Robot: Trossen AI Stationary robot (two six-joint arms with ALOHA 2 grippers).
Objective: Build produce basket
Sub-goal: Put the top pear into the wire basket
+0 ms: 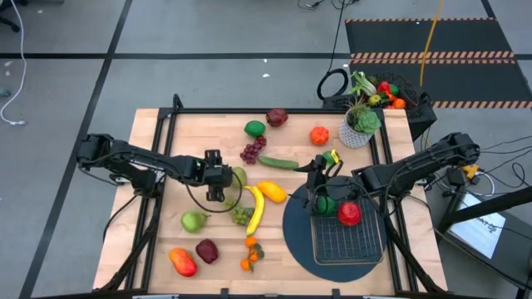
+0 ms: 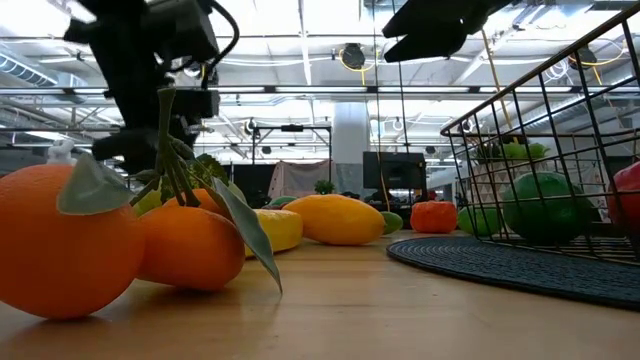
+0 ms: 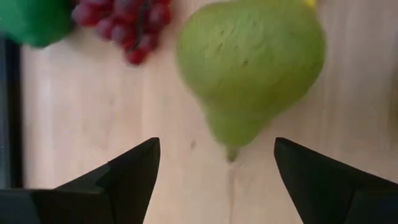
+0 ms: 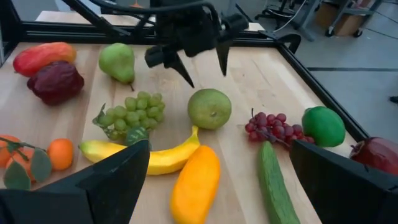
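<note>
High view shows you the left gripper [image 1: 223, 188] open, hovering just above the pear [image 3: 249, 68]. Your right gripper [image 1: 318, 184] hangs open beside the basket [image 1: 349, 245], which holds a red apple [image 1: 350, 214] and a green fruit [image 1: 327, 205].

I can read no words, numbers, labels or brand marks anywhere around me. The floor mat [image 1: 432, 56] beyond my surface carries orange-and-black hazard stripes along its edges, the only sign-like marking in sight. A white sheet [image 1: 485, 227] on the floor at my right shows print too small to read.
</note>
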